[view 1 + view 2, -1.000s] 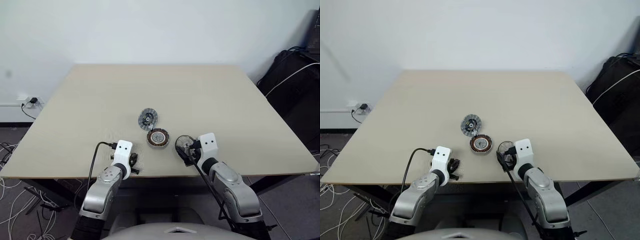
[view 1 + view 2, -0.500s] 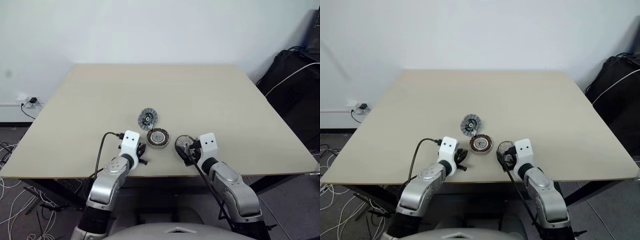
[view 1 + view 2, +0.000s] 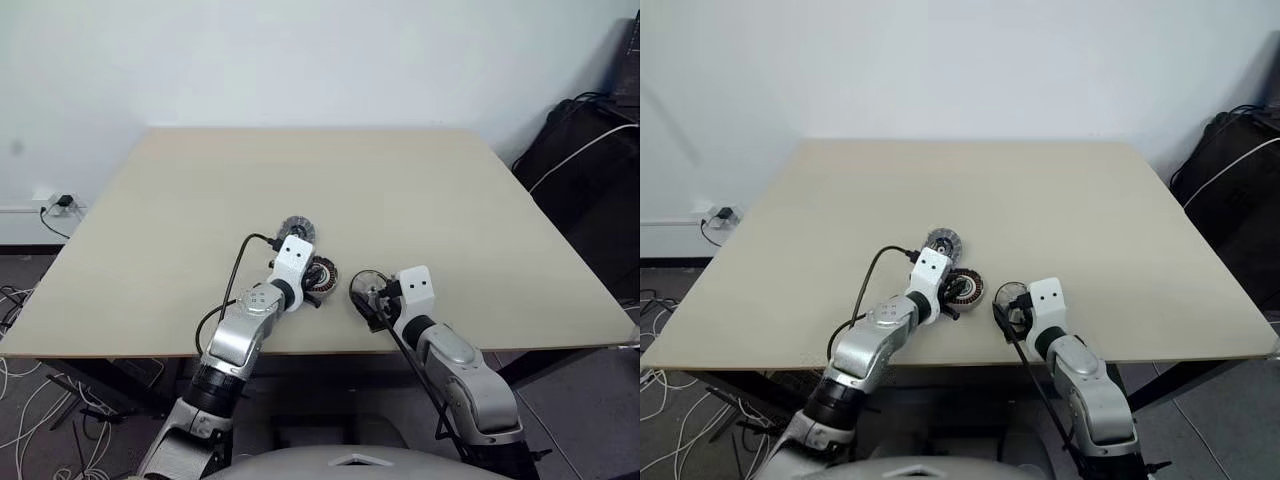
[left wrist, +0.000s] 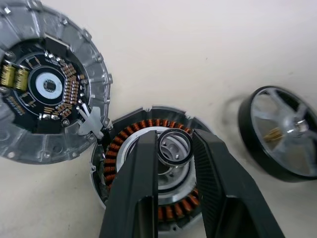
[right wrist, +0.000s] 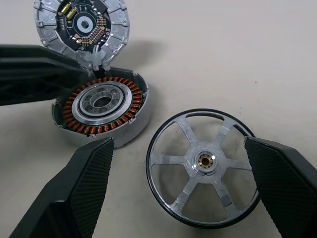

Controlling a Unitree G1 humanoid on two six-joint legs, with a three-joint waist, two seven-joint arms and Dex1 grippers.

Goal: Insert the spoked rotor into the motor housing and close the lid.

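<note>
A: What sits in the motor housing (image 5: 102,107)?

B: Its ring of copper-brown windings around a pale bearing seat, the cavity open on top. The left tool (image 4: 174,148) hovers right over that centre, its fingers (image 4: 140,173) pinching a small dark-rimmed ring (image 4: 175,147). I think the ring is just above the seat rather than in it, but the view is too foreshortened to be sure.

A: And the spoked rotor (image 5: 203,166)?

B: Flat on the tabletop (image 3: 400,190), just beside the housing on the robot's right, apart from it. It lies between the widely spread fingers (image 5: 80,191) of the right tool (image 5: 188,188), which touch nothing.

A: The lid (image 5: 82,26)?

B: On the far side of the housing, lying with its circuit face up, dark centre showing. Its rim meets the housing's rim at a small silver tab.

A: Anything in the way?

B: The left arm reaches across the housing from the robot's left and hides part of it in the head views. A black cable (image 3: 232,290) loops off that wrist. A dark bag (image 3: 585,160) stands beyond the tabletop's right edge.
</note>
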